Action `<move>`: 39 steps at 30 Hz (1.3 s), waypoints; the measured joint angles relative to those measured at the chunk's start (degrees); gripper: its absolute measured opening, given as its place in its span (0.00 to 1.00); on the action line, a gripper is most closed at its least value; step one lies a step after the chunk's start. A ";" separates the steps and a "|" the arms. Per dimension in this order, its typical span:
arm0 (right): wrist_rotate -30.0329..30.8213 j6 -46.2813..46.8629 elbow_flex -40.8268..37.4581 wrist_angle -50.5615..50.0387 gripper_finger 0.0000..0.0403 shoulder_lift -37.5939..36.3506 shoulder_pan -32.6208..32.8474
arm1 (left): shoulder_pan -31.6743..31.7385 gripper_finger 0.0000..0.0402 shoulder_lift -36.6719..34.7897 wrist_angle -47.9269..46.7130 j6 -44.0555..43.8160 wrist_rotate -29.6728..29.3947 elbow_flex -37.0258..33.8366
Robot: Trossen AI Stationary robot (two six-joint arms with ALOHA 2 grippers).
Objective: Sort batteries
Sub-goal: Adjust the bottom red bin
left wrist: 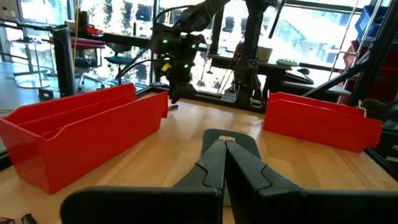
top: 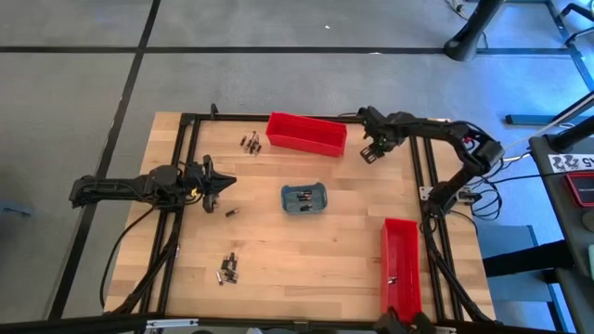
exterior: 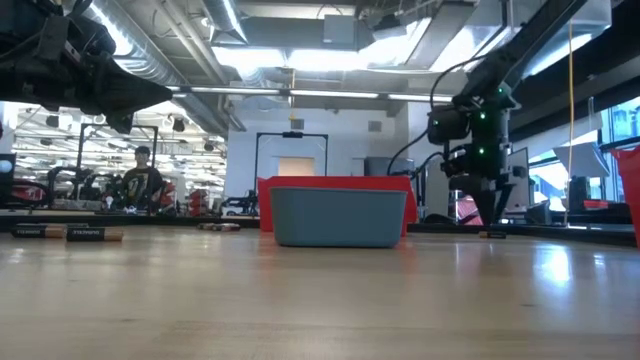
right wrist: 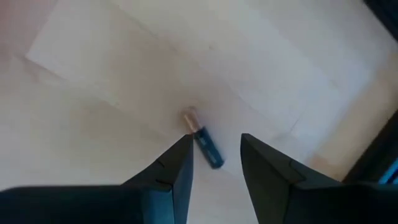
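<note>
The right gripper point(top: 369, 151) hangs at about 1 o'clock on the wooden table point(top: 306, 269), just off the right end of the far red bin point(top: 307, 133). Its fingers point(right wrist: 177, 168) are spread, pointing down at a single blue battery point(right wrist: 207, 146) with a copper tip that lies on the bare wood between them, close to one finger; contact cannot be made out. The left gripper point(top: 223, 182) waits at roughly 9 o'clock, its fingers point(left wrist: 214, 165) pressed together and aimed toward the table's centre. At the centre sits the small grey-blue tray point(top: 304, 198) with a few batteries inside. Other batteries lie loose on the wood: a cluster point(top: 251, 142) at 11 o'clock beside the far red bin, one battery point(top: 231, 212) just off the left gripper toward 8 o'clock, and a group point(top: 228, 268) at about 7 o'clock. A second red bin point(top: 400, 269) stands lengthwise at 4 o'clock
</note>
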 joint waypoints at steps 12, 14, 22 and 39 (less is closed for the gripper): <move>1.29 -4.40 0.02 -1.08 0.33 2.51 -0.51 | 0.00 0.00 0.00 0.00 0.09 0.00 0.00; 1.29 -4.64 0.02 -1.90 0.33 2.51 -0.51 | 0.00 0.00 0.00 0.00 0.07 0.00 0.00; 1.16 -7.23 0.70 -3.96 0.33 2.51 -0.49 | 0.00 0.00 0.00 0.00 0.07 0.00 0.00; 6.12 7.33 8.20 -10.78 0.33 2.38 14.29 | 0.00 0.00 0.00 0.00 0.07 0.00 0.00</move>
